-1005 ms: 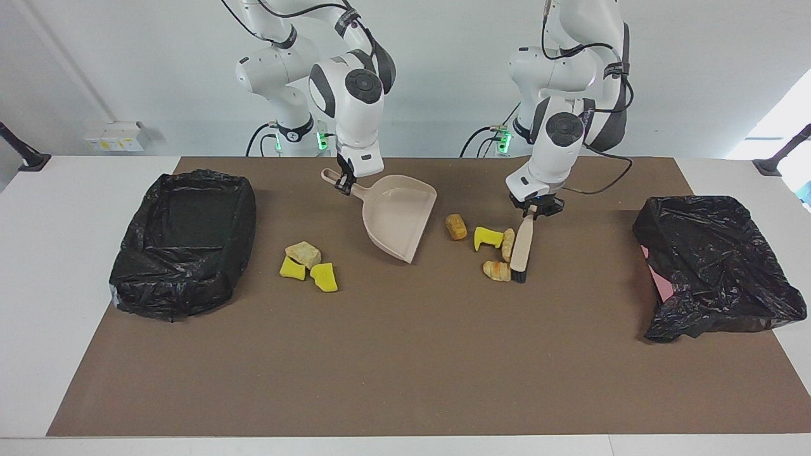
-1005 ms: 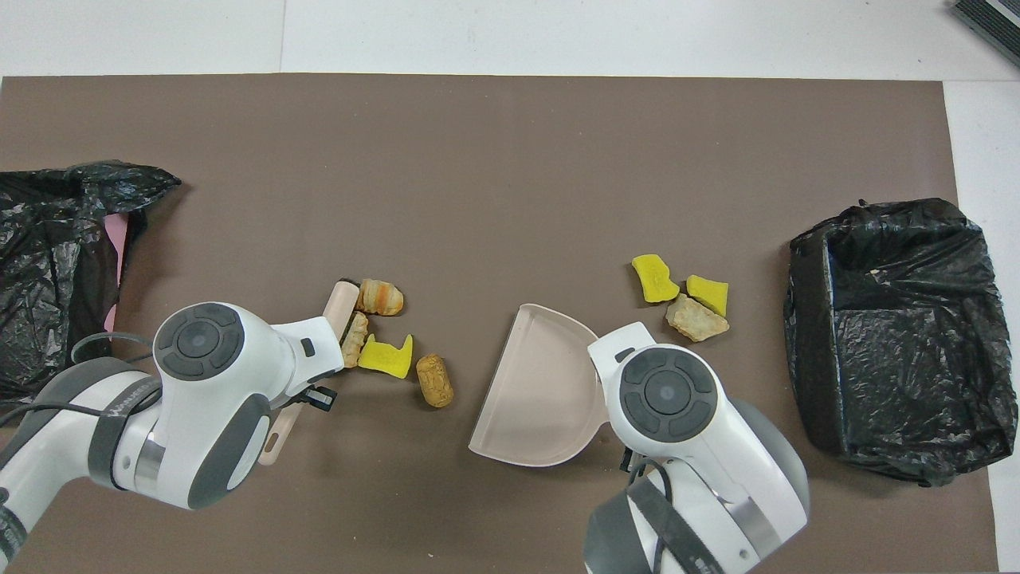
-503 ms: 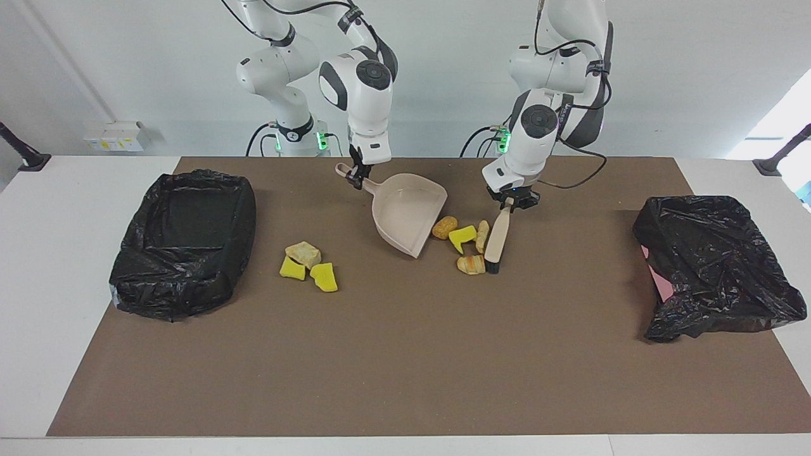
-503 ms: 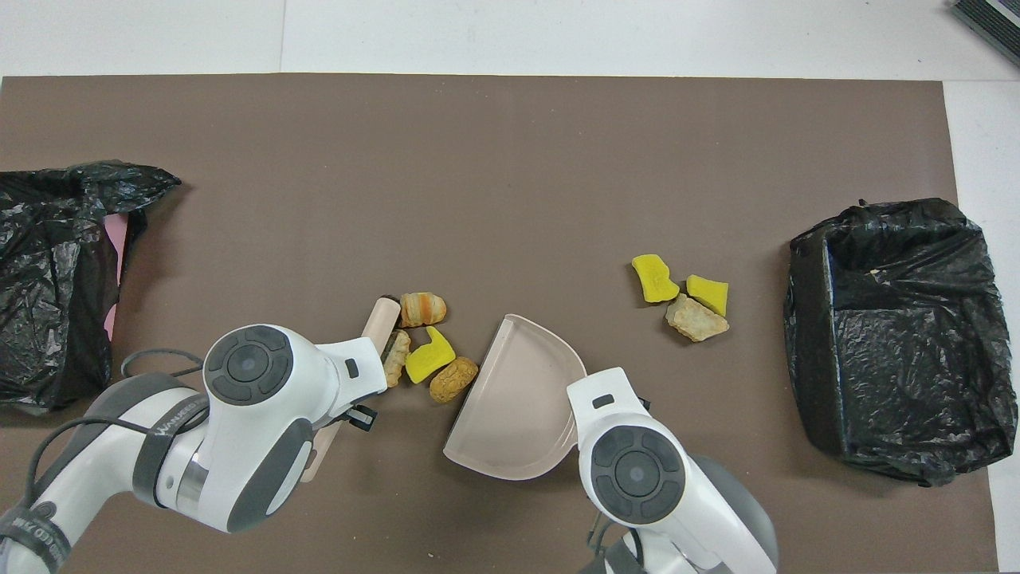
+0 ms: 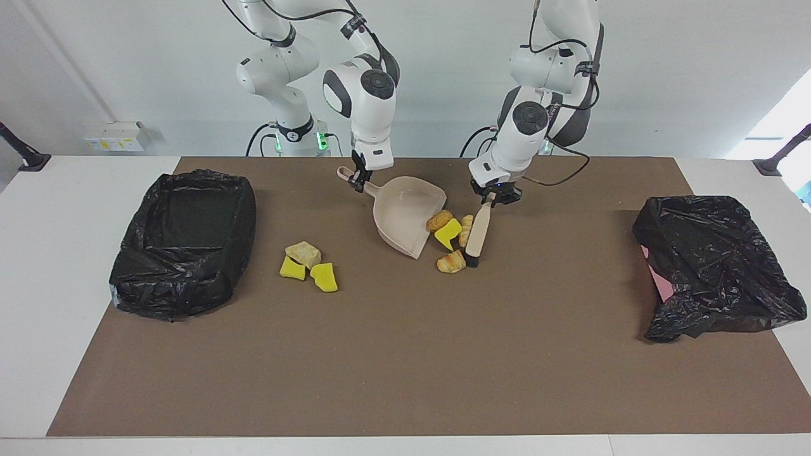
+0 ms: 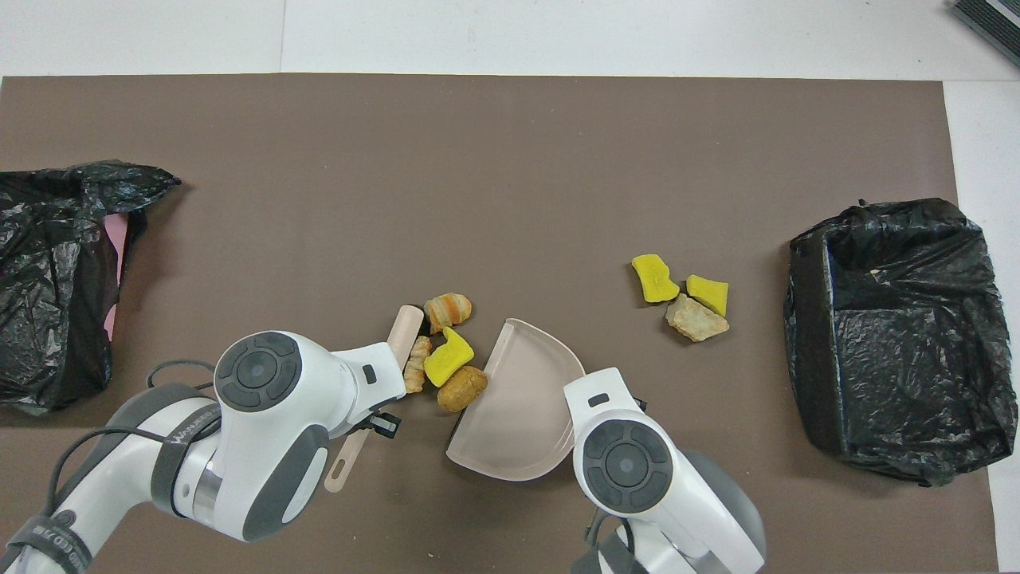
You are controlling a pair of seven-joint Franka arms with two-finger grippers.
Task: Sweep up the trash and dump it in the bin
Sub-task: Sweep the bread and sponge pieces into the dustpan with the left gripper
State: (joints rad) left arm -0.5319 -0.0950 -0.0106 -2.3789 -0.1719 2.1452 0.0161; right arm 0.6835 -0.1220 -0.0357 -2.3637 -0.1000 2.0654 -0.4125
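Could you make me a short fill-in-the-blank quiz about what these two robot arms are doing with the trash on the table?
1. The right gripper is shut on the handle of the ____.
2. The left gripper is shut on the ____, which pushes four scraps toward the pan.
3. The group lying toward the right arm's end numbers ____ scraps.
4. Each bin is lined with a ____ plastic bag.

Missing words: dustpan; brush; three; black

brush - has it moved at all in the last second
Yes. The brush, held by the left gripper, has slid toward the dustpan and away from the crumpled black bag, pushing four scraps along.
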